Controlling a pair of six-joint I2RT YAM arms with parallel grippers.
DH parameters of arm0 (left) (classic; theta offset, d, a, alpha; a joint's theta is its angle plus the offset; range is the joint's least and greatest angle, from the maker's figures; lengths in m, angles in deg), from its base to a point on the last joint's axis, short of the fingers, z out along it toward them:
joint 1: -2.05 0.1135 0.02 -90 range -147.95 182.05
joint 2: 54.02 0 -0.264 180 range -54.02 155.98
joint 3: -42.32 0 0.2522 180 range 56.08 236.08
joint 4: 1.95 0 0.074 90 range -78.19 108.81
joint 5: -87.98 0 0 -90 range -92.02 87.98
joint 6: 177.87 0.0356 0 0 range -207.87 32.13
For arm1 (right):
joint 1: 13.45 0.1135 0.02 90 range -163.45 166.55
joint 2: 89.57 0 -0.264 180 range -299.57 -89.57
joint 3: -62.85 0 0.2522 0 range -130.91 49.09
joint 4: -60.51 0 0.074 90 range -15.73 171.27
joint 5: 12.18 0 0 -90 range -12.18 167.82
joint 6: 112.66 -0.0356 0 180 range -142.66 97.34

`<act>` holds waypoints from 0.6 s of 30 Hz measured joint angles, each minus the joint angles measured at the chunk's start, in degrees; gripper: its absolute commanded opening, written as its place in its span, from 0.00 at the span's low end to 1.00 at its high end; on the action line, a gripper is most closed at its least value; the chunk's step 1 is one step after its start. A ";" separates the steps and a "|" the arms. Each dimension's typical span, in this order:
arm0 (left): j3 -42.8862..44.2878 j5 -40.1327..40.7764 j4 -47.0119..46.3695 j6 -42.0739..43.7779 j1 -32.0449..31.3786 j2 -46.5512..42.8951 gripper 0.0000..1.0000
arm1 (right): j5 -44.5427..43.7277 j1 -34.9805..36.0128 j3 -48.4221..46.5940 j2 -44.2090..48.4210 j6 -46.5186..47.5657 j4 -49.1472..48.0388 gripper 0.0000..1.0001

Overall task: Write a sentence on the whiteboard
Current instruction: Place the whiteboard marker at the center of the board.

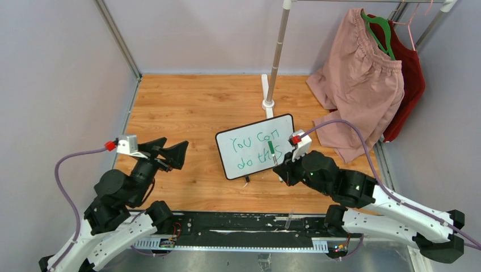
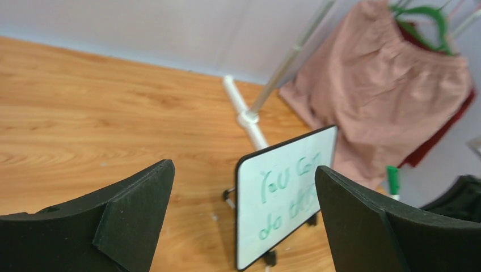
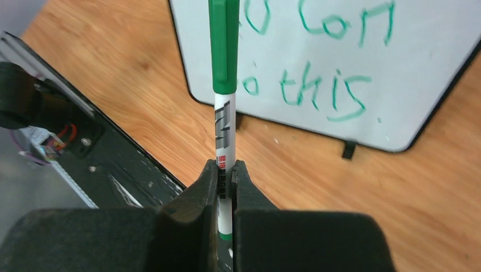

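Top ext. cam is looking down from above/behind, taking in the whole table [image 1: 187,102]. L wrist cam is facing fwd between its own fingers [image 2: 130,215], mid-range. R wrist cam is sitting close-up behind the marker [image 3: 224,113]. All 3 are sharing the whiteboard [image 1: 256,146].

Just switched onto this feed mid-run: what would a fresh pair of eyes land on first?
The green sentence, "You can do this", on the whiteboard propped mid-table stands out first. Next, the right gripper is shut on a green marker over the lower right part of the board, while the left gripper hangs wide open to its left. A pink garment hangs on a rack at the far right corner.
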 measured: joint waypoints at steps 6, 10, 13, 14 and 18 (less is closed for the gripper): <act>-4.50 3.61 2.67 3.30 0.00 2.73 1.00 | -1.44 0.00 7.10 0.72 -10.25 6.47 0.00; -5.20 4.83 3.43 4.90 0.00 4.74 1.00 | -0.72 0.00 13.11 1.42 -17.03 9.33 0.00; -5.86 5.46 3.45 5.95 0.00 5.33 1.00 | 0.92 0.02 15.26 1.99 -18.43 10.03 0.00; -6.10 5.60 3.45 6.19 0.00 5.42 1.00 | 1.57 0.11 15.28 1.73 -18.01 9.77 0.00; -6.71 6.25 3.61 7.26 0.00 5.62 1.00 | 2.49 5.38 12.83 -4.87 -12.68 7.23 0.00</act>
